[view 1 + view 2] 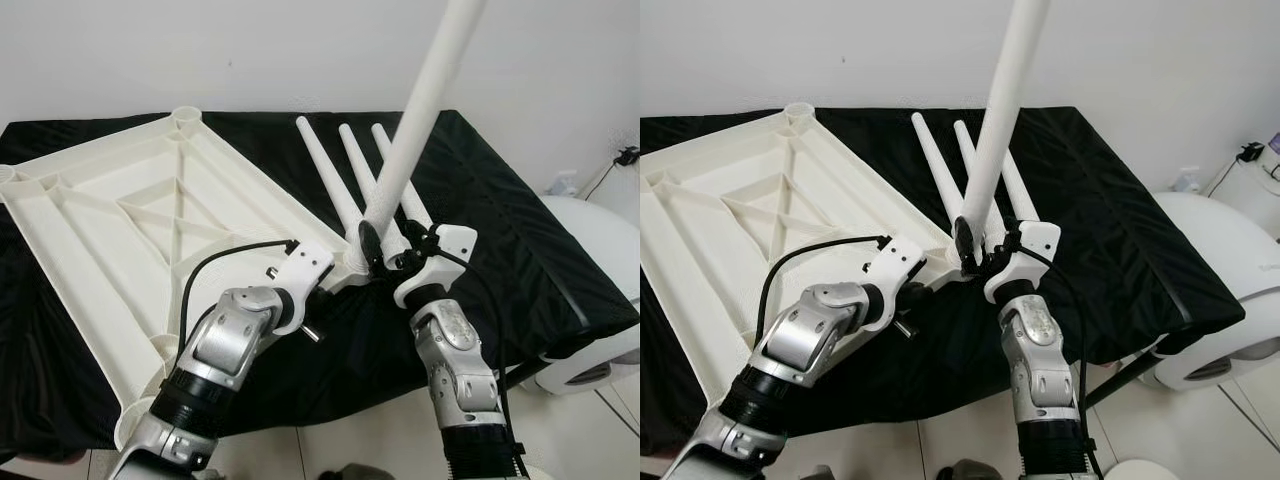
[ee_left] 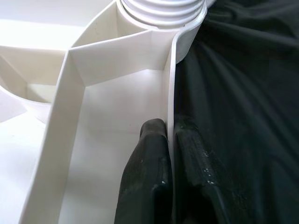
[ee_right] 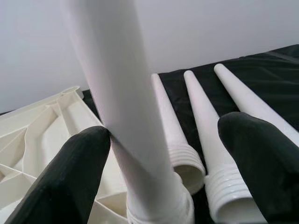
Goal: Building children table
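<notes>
Pinching the tabletop rim beside its corner socket, the left end effector is clenched, while the right end effector's spread fingers flank the upright leg.

One white ribbed plastic tabletop is counted. Four white tapered plastic legs are seen: one upright leg between the right gripper's fingers, three lying legs just beyond it. One black cloth is counted.

We find no readable text, no labels, no brand marks, no numbers, no signs on anything before us
</notes>
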